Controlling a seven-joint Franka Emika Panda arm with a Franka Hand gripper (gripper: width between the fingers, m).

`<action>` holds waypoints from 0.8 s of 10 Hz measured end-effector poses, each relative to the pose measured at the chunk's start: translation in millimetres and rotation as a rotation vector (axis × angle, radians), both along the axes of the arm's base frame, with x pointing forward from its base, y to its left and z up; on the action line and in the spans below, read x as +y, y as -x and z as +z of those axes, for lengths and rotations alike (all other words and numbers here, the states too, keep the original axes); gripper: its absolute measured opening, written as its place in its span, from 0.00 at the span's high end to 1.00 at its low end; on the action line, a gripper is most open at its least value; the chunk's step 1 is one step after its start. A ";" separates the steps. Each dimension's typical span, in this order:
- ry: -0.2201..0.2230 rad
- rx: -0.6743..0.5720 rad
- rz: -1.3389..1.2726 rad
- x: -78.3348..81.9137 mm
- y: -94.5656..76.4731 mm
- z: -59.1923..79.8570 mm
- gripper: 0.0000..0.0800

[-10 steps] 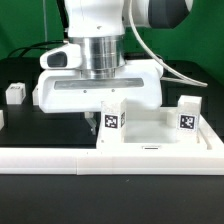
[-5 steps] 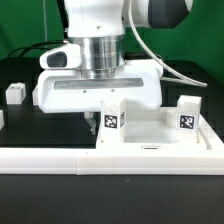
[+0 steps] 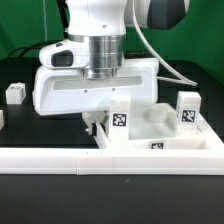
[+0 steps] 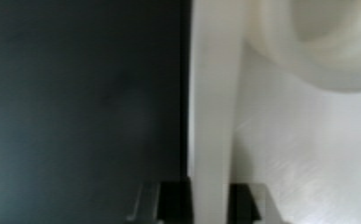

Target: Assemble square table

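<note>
The white square table top lies at the exterior view's right, just behind the long white rail. Two white legs with tags stand up from it, one near the hand and one at the far right. My gripper comes down on the top's left rim and is shut on it. In the wrist view the rim runs as a white strip between the two dark fingertips, with my gripper closed around it. A round corner socket shows beside the rim.
A long white low rail runs across the front. A loose white leg lies on the black table at the exterior view's left, and another white piece shows at the left edge. The arm's wide white hand hides the area behind the table top.
The table top has shifted and turned a little in the gripper's hold. Its two legs now sit higher in the exterior view, and a tag on its front wall has come into view.
</note>
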State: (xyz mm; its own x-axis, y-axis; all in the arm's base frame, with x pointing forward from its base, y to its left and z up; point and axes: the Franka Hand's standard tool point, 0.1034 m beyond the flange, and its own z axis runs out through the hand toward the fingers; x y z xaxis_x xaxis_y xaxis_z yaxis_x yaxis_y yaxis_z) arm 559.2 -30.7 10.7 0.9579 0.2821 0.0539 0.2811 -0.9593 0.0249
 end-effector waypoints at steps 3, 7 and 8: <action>0.030 0.008 0.245 -4.9 -2.3 0.7 0.94; 0.127 -0.033 0.908 27.1 -33.2 5.7 0.93; 0.127 -0.030 0.917 22.7 -32.6 5.4 0.93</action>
